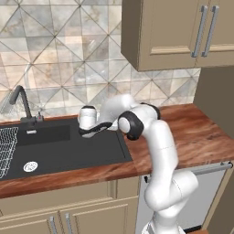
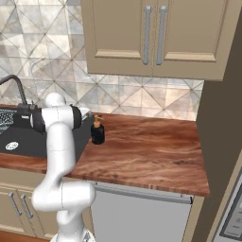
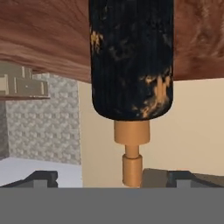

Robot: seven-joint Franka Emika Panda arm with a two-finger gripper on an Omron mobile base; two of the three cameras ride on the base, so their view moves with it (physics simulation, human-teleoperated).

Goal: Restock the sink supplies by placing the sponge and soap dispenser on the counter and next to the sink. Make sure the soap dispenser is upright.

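Observation:
The soap dispenser [image 2: 98, 130], a squat dark bottle with an orange-tan pump, stands upright on the wood counter [image 2: 151, 151] just right of the sink [image 2: 19, 142]. The hand view is rolled over, so the soap dispenser [image 3: 131, 57] hangs top-down there, its pump toward the lower edge. My gripper [image 3: 109, 178] is open. Its two dark fingertips [image 3: 41, 177] stand wide apart on either side of the pump, touching nothing. In the left base view my hand [image 1: 87, 119] hovers over the right end of the sink [image 1: 68, 146] and my arm hides the bottle. The sponge is out of view.
A dark curved faucet [image 1: 20, 100] rises behind the basin, and a wire rack [image 1: 5, 151] lies at its left end. Upper cabinets [image 2: 151, 38] hang over the counter [image 1: 192, 132]. A tall brown panel [image 2: 222, 123] closes off the right side.

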